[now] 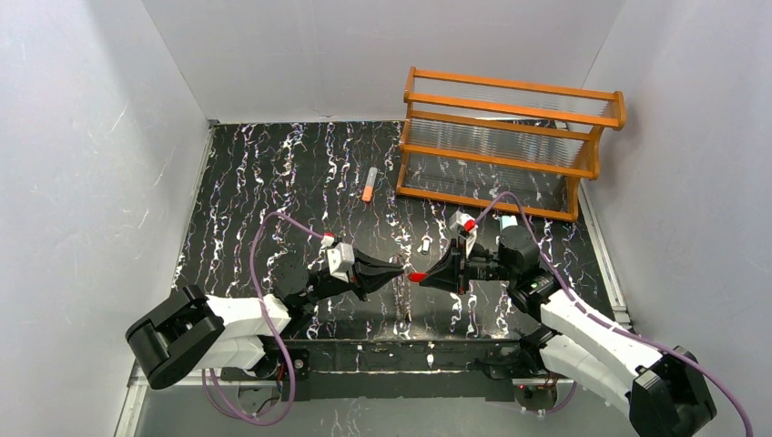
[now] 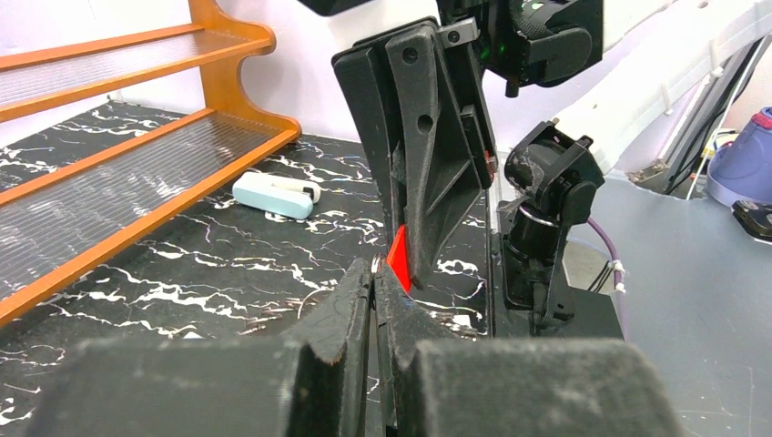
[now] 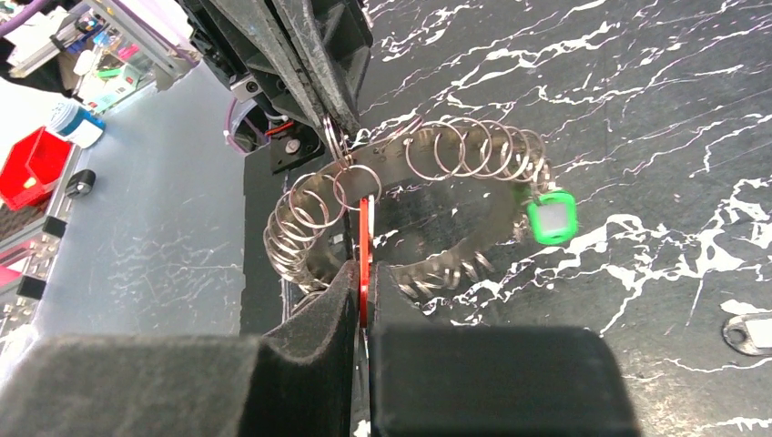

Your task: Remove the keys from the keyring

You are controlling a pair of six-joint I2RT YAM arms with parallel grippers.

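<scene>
- Left gripper (image 2: 373, 289): the fingers are closed together on a small loop of the keyring (image 3: 405, 173), which is held above the table (image 1: 273, 182) between the two arms.
- Right gripper (image 3: 364, 282): it is clamped on the red key (image 3: 364, 238), which is threaded on a loop and not yet freed.
- Green key (image 3: 550, 221): it hangs at 3 o'clock of the ring and is attached.
- Dark-and-white key (image 1: 426, 244): it lies on the table at 12 o'clock of the meeting fingertips and is judged already removed.
- Step in hand: removal of the red key.
- Next move: the key is judged to need working round the loop's coil while the ring is held steady; a straight pull could drag the ring loose.
</scene>
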